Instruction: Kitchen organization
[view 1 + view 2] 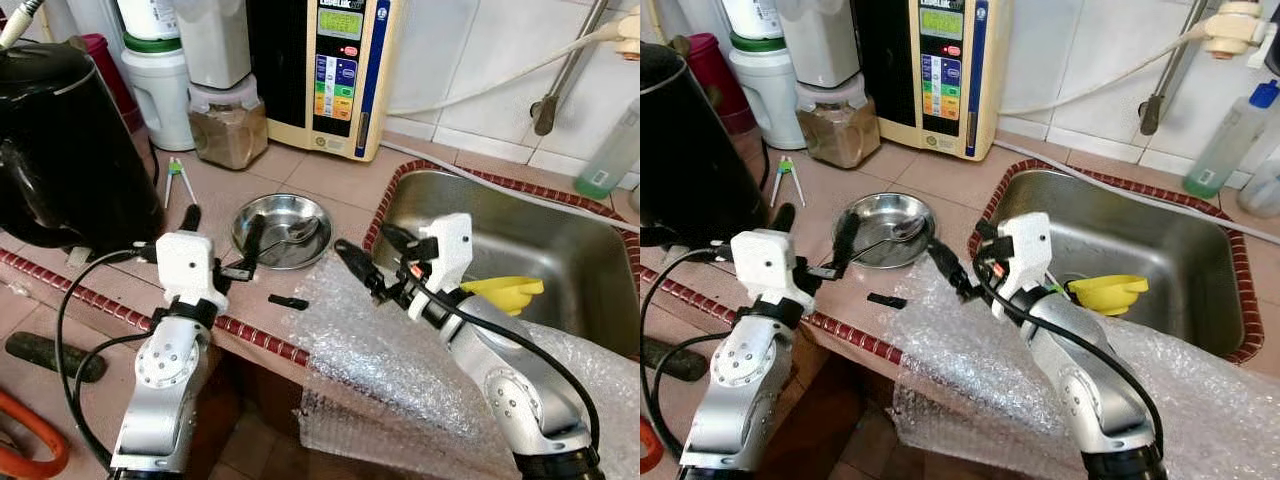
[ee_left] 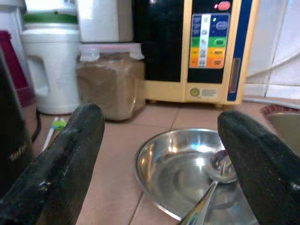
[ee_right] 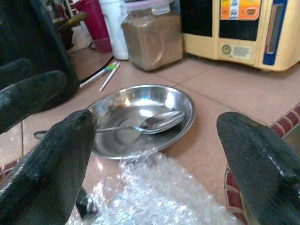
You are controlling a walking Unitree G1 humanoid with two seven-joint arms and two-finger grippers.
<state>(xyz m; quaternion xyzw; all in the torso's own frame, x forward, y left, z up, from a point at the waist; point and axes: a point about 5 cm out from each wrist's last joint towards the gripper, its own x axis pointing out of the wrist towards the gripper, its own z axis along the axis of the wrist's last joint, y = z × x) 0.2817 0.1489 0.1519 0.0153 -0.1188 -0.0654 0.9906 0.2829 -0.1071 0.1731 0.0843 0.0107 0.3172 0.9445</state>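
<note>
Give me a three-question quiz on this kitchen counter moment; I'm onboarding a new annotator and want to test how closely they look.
1. True or false: the spoon lies with its bowl inside the steel dish.
2. What lies in the sink? A) a yellow funnel B) a red cup C) a sponge
3. What drapes over the counter edge below the right gripper?

Key
1. True; its handle reaches out over the rim toward the left gripper.
2. A, the yellow funnel.
3. A sheet of bubble wrap. Both grippers are open and hold nothing.
</note>
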